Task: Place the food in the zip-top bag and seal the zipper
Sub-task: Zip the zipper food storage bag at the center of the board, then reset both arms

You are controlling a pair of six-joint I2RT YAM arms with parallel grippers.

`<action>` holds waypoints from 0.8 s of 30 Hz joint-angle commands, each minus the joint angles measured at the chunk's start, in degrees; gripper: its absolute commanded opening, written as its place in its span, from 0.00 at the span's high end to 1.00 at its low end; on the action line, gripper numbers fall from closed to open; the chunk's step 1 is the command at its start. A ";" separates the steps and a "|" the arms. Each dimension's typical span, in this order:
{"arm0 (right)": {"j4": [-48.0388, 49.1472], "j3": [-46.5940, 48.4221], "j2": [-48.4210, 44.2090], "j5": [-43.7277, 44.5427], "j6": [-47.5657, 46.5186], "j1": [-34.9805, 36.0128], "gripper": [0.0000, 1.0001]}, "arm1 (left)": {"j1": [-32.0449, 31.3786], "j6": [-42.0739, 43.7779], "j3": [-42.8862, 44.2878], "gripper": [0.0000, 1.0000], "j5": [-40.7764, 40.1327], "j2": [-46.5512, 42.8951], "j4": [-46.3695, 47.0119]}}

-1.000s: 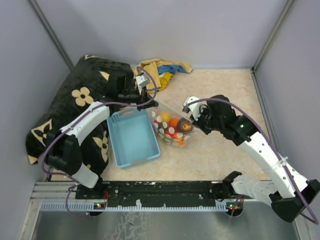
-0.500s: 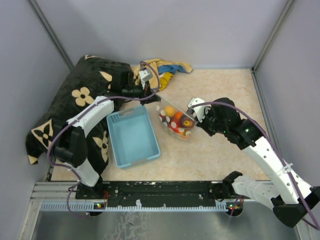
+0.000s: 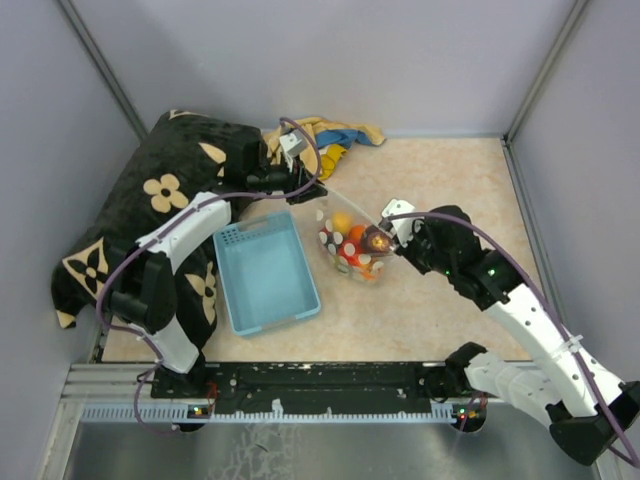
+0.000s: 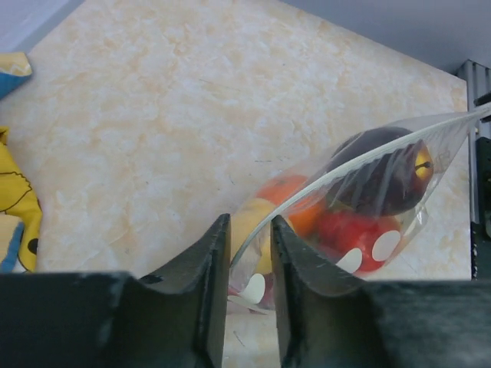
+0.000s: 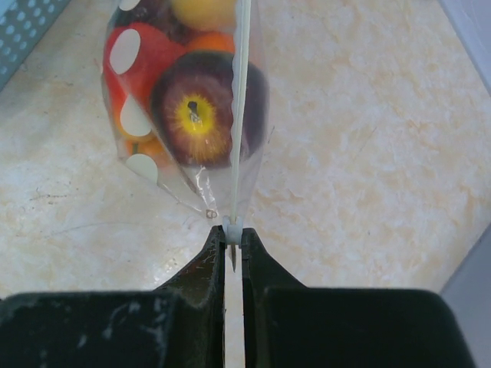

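Observation:
The clear zip-top bag (image 3: 350, 248) hangs stretched between my two grippers, to the right of the blue basket. Inside it are toy fruits: a dark maroon one (image 5: 201, 107), a red one (image 5: 138, 57), a yellow one (image 5: 203, 11) and an orange one (image 4: 295, 203). The whitish zipper (image 5: 242, 115) runs taut along the top and also shows in the left wrist view (image 4: 360, 165). My left gripper (image 3: 308, 190) (image 4: 250, 226) is letting go of the bag's far-left corner. My right gripper (image 3: 385, 238) (image 5: 233, 234) is shut on the white zipper end piece at the other corner.
A light-blue basket (image 3: 265, 275) sits left of the bag. A black cloth with cream flowers (image 3: 150, 210) lies bunched at the left. A yellow and blue cloth (image 3: 330, 140) lies at the back wall. The beige tabletop (image 3: 450, 180) extends to the right.
The bag still hangs between my two grippers. My left gripper moved back and right. My right gripper shifted slightly with the bag's other end.

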 commanded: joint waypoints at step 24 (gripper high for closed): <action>24.69 -7.22 -8.19 32.67 23.86 -0.74 0.28 | -0.49 -13.58 -22.67 0.00 -52.78 -49.87 -7.10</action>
